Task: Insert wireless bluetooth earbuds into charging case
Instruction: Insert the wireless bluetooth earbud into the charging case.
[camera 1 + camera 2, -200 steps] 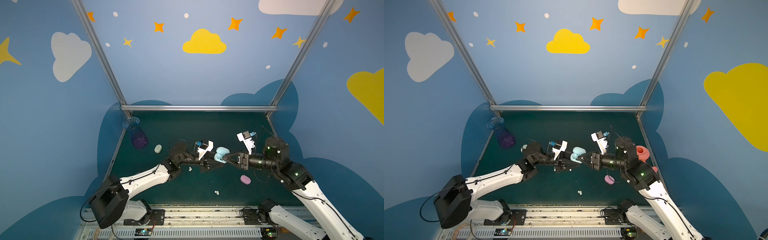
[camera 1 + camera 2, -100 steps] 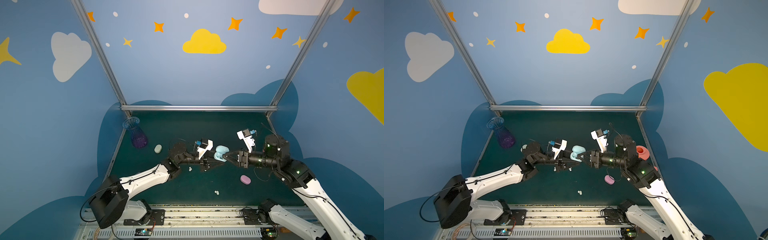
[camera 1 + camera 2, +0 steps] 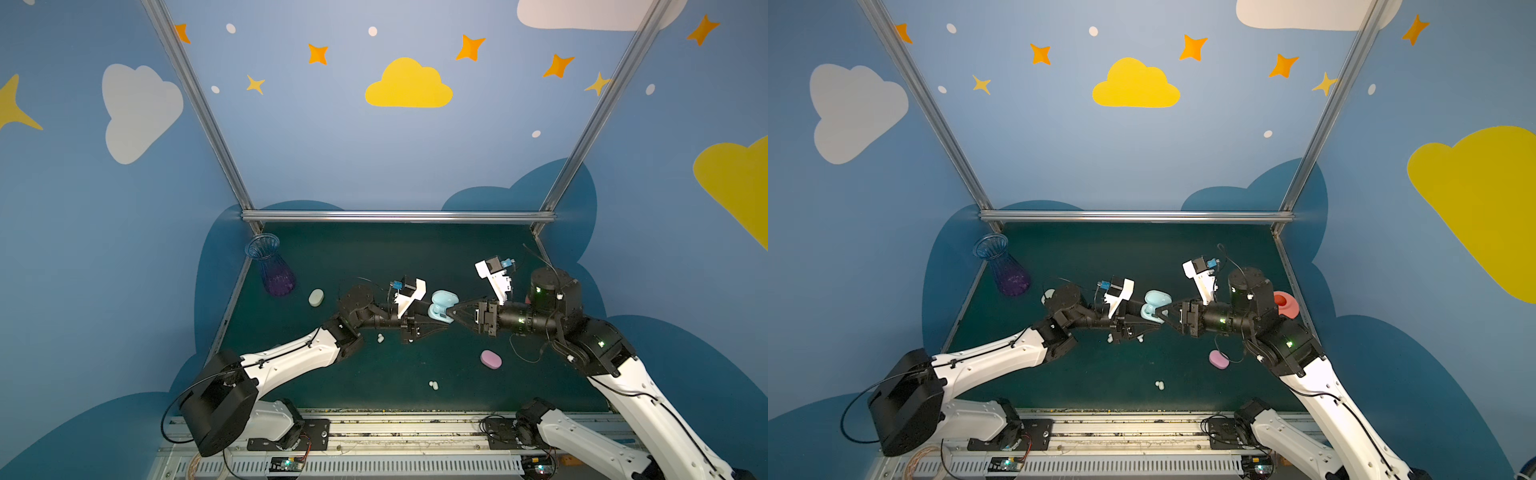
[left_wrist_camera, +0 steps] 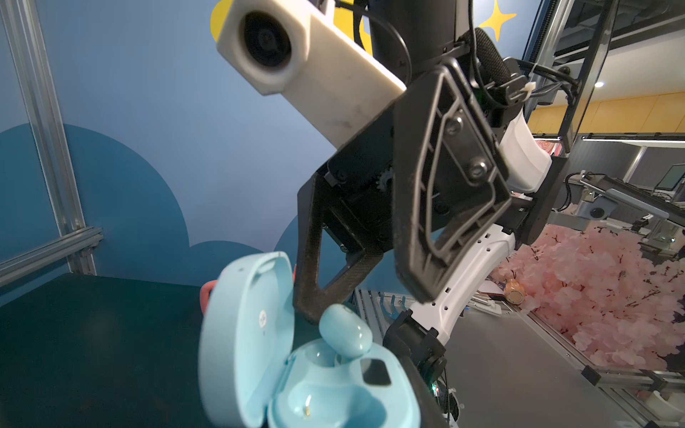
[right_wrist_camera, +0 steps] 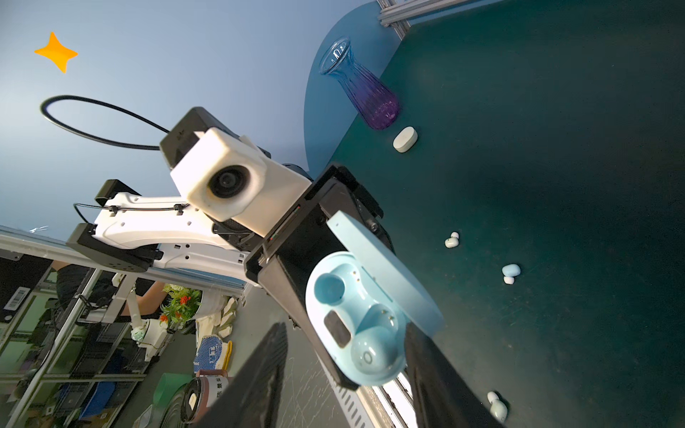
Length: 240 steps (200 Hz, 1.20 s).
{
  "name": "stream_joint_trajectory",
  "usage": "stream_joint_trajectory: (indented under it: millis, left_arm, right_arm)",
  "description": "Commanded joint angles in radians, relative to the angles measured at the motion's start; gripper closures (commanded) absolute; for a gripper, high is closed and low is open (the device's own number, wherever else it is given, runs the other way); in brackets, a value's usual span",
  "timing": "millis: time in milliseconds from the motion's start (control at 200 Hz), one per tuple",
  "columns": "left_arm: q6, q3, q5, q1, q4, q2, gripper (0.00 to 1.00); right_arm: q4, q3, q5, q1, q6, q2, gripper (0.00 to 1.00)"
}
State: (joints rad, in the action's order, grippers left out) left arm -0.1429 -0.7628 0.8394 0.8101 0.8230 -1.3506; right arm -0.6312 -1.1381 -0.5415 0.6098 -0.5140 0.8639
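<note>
Left gripper [image 3: 436, 319]: clamping open pale-blue glossy oval charging case [image 3: 444, 300], at centre.
Right gripper [image 3: 454, 311]: jaws standing apart, straddling pale-blue bean-shaped earbud [image 5: 370, 355] sitting in case socket; holding nothing.

Left arm [image 3: 291, 359] in from 7 o'clock, black left gripper [image 3: 434, 323] pointing 3 o'clock, clamped on pale-blue open plastic charging case [image 3: 444, 300]. Right arm [image 3: 623, 388] in from 5 o'clock, black right gripper [image 3: 457, 311] pointing 9 o'clock, jaws apart.
</note>
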Motion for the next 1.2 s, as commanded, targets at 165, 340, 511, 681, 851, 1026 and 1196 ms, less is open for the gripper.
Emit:
stream_joint_trajectory:
  millis: [165,340,511,681,851,1026,1196]
  left_arm:
    - [0.0,-0.008,0.014,0.009,0.024,0.003,0.87]
    - [0.006,-0.012,0.01,0.008,0.015,0.002,0.87]
    - [0.008,-0.013,0.006,0.006,0.008,0.002,0.87]
    - [0.007,-0.014,0.005,0.007,0.006,0.003,0.88]
    - [0.01,-0.015,0.004,0.008,-0.002,0.006,0.87]
    - [0.009,-0.017,0.006,0.006,-0.003,0.007,0.87]
    - [0.005,-0.017,0.007,0.007,-0.002,0.005,0.87]
  right_arm:
    - [-0.052,-0.04,0.033,0.01,0.002,-0.016,0.44]
    - [-0.077,-0.035,0.039,0.016,-0.018,-0.038,0.45]
    - [-0.066,-0.038,0.008,0.031,-0.041,-0.037,0.45]
    - [-0.033,-0.038,-0.001,0.047,-0.049,-0.028,0.46]
    - [-0.022,-0.049,-0.001,0.062,-0.05,-0.012,0.46]
    - [-0.036,-0.061,0.015,0.067,-0.036,-0.005,0.46]
    - [-0.068,-0.068,0.049,0.067,-0.02,-0.001,0.44]
